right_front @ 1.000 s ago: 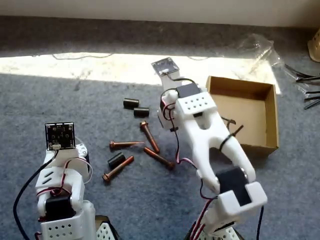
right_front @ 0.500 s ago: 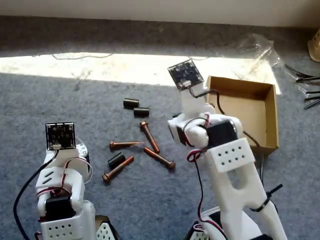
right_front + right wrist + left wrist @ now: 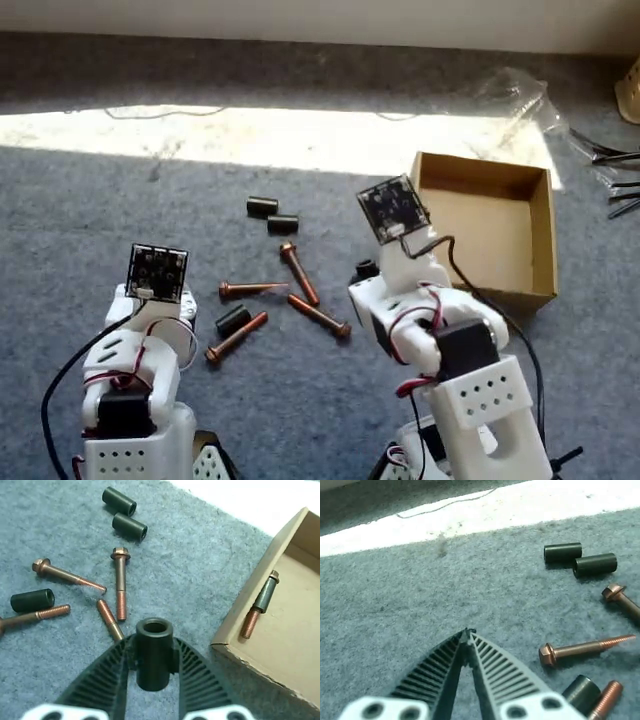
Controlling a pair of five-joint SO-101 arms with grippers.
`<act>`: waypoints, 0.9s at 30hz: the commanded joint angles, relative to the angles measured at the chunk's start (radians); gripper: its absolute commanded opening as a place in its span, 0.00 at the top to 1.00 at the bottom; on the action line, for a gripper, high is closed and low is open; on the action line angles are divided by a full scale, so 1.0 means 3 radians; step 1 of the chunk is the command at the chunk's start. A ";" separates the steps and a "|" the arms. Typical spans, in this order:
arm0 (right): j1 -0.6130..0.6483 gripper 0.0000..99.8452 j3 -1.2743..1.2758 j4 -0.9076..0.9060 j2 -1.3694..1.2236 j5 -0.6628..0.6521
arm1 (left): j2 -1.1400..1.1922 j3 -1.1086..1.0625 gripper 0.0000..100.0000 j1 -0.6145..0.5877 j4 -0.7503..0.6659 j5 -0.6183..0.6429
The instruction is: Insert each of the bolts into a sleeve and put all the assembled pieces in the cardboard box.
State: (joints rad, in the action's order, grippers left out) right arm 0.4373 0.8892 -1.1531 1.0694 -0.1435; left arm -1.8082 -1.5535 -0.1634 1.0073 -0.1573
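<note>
My right gripper (image 3: 154,645) is shut on an upright black sleeve (image 3: 154,652), held above the carpet between the loose bolts and the cardboard box (image 3: 240,625); from above, that sleeve (image 3: 367,268) pokes out beside the right arm. One bolt inside a sleeve (image 3: 260,604) lies in the box (image 3: 535,240). Several copper bolts (image 3: 299,272) (image 3: 320,314) (image 3: 248,289) (image 3: 236,336) lie scattered on the carpet. Two black sleeves (image 3: 262,206) (image 3: 283,223) lie farther back, a third sleeve (image 3: 232,320) beside a bolt. My left gripper (image 3: 466,632) is shut and empty, low over bare carpet left of the bolts (image 3: 585,647).
Grey carpet with a sunlit strip (image 3: 200,135) behind the parts. A crumpled clear plastic bag (image 3: 510,95) and dark cables (image 3: 615,185) lie at the back right, beyond the box.
The right arm has drawn back toward the front, carrying the sleeve. The left arm has swung a little to the right, toward the bolts.
</note>
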 commanded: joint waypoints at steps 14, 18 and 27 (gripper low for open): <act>-0.0043 1.00 0.0913 0.0171 0.1450 -0.0015 | 0.0003 0.0534 0.99 0.0217 0.0240 -0.0220; -0.0043 1.00 0.1010 0.0156 0.1609 -0.0015 | 0.0340 0.0739 0.99 0.0217 0.0240 -0.0302; -0.0049 1.00 0.1164 0.0151 0.1762 -0.0015 | 0.2565 0.2207 0.99 0.0222 0.0793 -0.0921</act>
State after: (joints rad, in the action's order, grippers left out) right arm 0.4358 1.2497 -1.1393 1.5865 -0.1435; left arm -1.3418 -1.1208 -0.1158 1.1454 -0.3675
